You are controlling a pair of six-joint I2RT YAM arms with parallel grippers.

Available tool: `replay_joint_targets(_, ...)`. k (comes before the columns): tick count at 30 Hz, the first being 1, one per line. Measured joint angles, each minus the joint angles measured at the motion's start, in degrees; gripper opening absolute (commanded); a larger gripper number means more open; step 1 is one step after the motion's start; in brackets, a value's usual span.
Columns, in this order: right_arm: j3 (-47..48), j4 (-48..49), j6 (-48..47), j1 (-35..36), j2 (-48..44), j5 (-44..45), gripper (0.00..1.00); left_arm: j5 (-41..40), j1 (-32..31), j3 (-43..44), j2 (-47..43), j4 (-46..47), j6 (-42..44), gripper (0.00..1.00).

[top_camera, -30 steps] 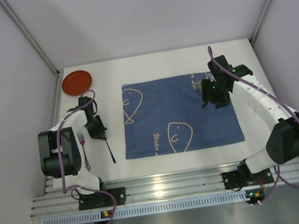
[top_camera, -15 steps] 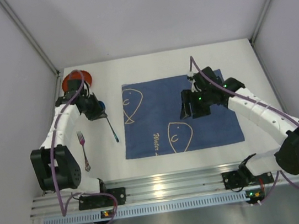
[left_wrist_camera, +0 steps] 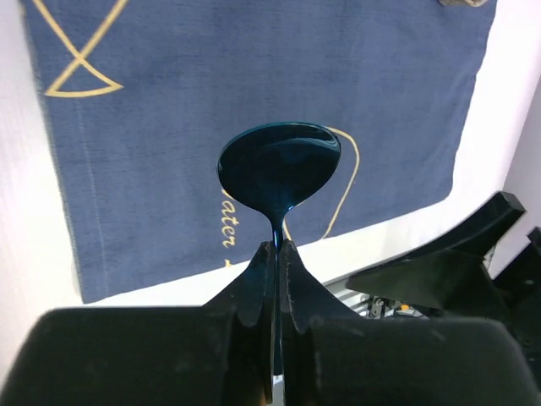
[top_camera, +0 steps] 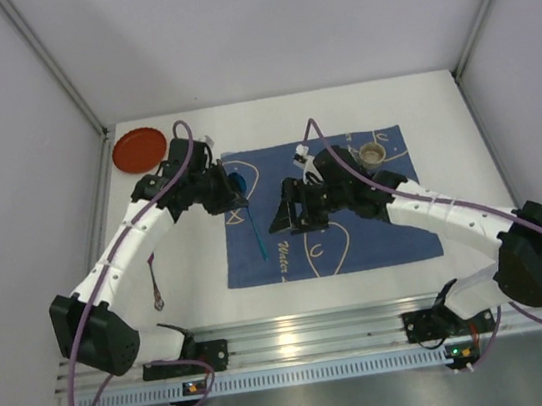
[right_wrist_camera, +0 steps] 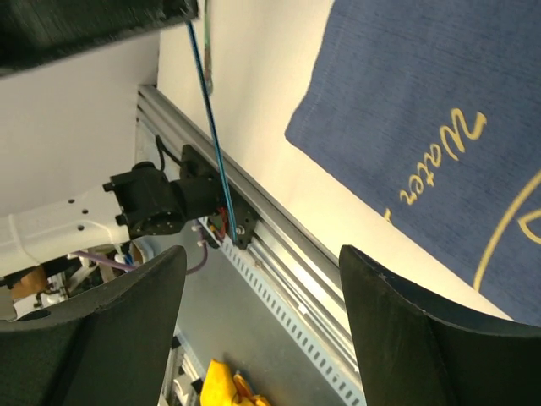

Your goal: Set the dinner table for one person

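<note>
Spoon (top_camera: 255, 230) was the thing that had just travelled. A second before, it was down on the bare counter (top_camera: 200, 273) next to the fork (top_camera: 154, 280). Now it was up in the air at the left edge of the blue cloth (top_camera: 357, 241), bowl out front and the thin handle trailing down toward the near side. The left pincer (left_wrist_camera: 276, 271) was clamped tight on its neck.

The right arm had swung in from the far right corner of the cloth to about the middle. That uncovered a small pale cup (top_camera: 374, 156), or what looked like one, sitting on that corner. The right pincer (right_wrist_camera: 262, 313) was spread wide with nothing in it, and it had opened up more on the way over.

My read: the spoon was coming to the place setting, and the right arm maybe wanted to take it over. The fork hadn't budged, and the red plate (top_camera: 139, 149) was off in the far left corner, well apart from the cloth. So most of the setting was left to do.

Room-wise, the two pincers were near each other, which looked like the tight spot. The middle and near right of the cloth were bare, and so was the strip of counter between the cloth's left edge and the fork. The metal rail (top_camera: 301, 345) ran along the near edge, just beyond the cloth's near hem.
</note>
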Motion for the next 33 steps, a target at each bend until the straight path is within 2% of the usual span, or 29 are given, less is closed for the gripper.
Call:
replay_joint_targets(4, 0.0, 3.3, 1.7, 0.8, 1.8, -0.4, 0.71, -0.1, -2.7, 0.6, 0.0, 0.2, -2.1, 0.00)
replay_joint_targets(10, 0.0, 5.6, 2.9, 2.1, 4.1, -0.4, 0.57, -0.3, -4.9, 3.8, 0.2, 0.3, -3.8, 0.00)
replay_joint_targets(13, 0.0, 6.1, 3.3, 2.7, 5.2, -0.6, 0.38, -0.8, -5.7, 5.5, 0.7, 0.6, -4.4, 0.00)
replay_joint_targets(14, 0.0, 6.4, 3.4, 2.8, 5.5, -0.7, 0.21, -1.2, -6.1, 5.9, 1.0, 0.8, -4.5, 0.00)
replay_joint_targets(16, 0.0, 6.8, 3.4, 2.9, 5.8, -0.9, 0.01, -1.7, -6.7, 6.4, 1.5, 0.9, -4.7, 0.00)
replay_joint_targets(19, 0.7, 8.5, 2.7, 3.7, 5.6, -2.3, 0.00, -2.6, -7.2, 6.4, 3.0, 1.4, -4.8, 0.00)
replay_joint_targets(20, 0.8, 8.1, 3.0, 4.0, 5.5, -1.7, 0.00, -2.6, -7.3, 6.4, 3.3, 1.2, -4.9, 0.03)
replay_joint_targets(21, 0.8, 7.7, 2.9, 4.0, 5.5, -1.4, 0.00, -2.6, -7.3, 6.4, 3.4, 1.1, -4.9, 0.13)
replay_joint_targets(22, 0.8, 7.7, 2.7, 3.9, 5.5, -1.2, 0.00, -2.9, -7.3, 6.4, 3.5, 1.2, -4.9, 0.45)
replay_joint_targets(24, 0.7, 7.4, 2.7, 3.5, 5.2, -0.4, 0.00, -3.1, -7.3, 6.5, 3.5, 1.0, -4.3, 0.69)
replay_joint_targets(25, 0.5, 7.0, 2.7, 3.1, 5.0, 0.0, 0.00, -3.2, -7.3, 6.6, 3.5, 0.8, -4.3, 0.88)
replay_joint_targets(29, -3.2, 5.7, 1.9, -2.6, 3.7, 0.8, 0.00, -5.7, -7.3, 6.6, 3.5, -0.4, -2.8, 0.96)
replay_joint_targets(33, -8.7, 0.9, -1.0, -12.1, 3.3, 2.2, 0.00, -9.4, -6.6, 6.3, 2.7, -2.3, -0.8, 0.98)
